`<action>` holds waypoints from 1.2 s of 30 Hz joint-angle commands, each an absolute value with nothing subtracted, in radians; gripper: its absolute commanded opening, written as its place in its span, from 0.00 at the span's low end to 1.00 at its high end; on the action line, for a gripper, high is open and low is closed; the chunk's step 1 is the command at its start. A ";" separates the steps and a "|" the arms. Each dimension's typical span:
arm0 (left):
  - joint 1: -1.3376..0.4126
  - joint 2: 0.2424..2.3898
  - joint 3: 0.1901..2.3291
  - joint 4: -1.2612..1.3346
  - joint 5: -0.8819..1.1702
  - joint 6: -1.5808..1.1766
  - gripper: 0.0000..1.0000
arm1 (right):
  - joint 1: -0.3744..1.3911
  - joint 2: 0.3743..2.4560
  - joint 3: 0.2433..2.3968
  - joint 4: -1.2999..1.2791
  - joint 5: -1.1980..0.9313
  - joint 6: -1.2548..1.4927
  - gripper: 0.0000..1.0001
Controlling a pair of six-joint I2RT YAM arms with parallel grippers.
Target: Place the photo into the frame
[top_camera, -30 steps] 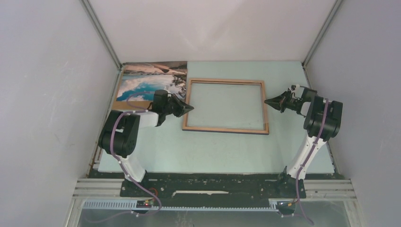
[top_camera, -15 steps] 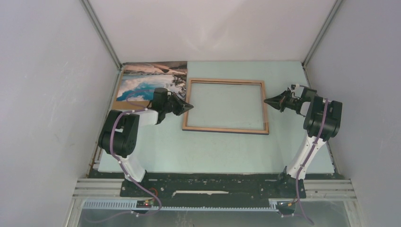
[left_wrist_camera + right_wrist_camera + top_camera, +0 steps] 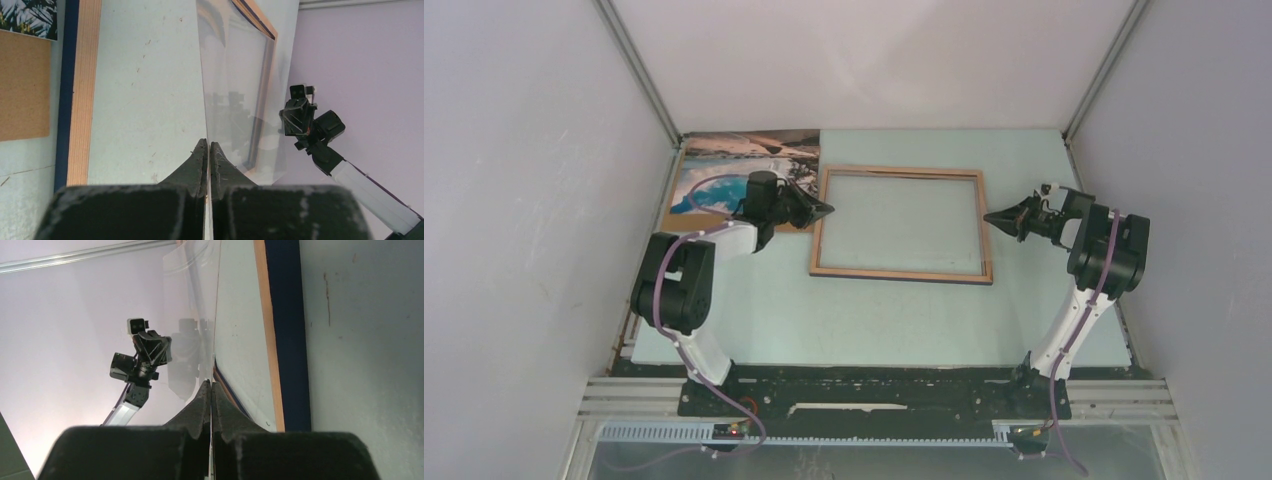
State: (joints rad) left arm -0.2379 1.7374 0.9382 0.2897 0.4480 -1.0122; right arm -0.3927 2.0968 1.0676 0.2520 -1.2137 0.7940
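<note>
Moved: left tool (image 3: pixel 828 210) shifted toward tabletop's (image 3: pixel 874 320) far edge
Left tool: pinching pane (image 3: pixel 235 90) edge
Right tool (image 3: pixel 988 216): pinching pane too

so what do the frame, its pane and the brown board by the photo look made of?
frame: light wood with visible grain, matte; its outer edge looks painted navy.
pane: thin clear glossy sheet that shows reflections; glass or acrylic, can't tell.
board: brown, matte, finely speckled; probably cork or fibreboard.
</note>
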 commanded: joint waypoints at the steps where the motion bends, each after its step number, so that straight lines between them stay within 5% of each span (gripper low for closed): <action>1: -0.229 1.762 1.004 0.326 0.436 -1.005 0.00 | -0.393 2.053 1.070 0.347 -1.231 0.834 0.00; 36: -0.227 1.840 1.041 0.378 0.438 -1.036 0.00 | -0.387 2.101 1.112 0.417 -1.223 0.898 0.00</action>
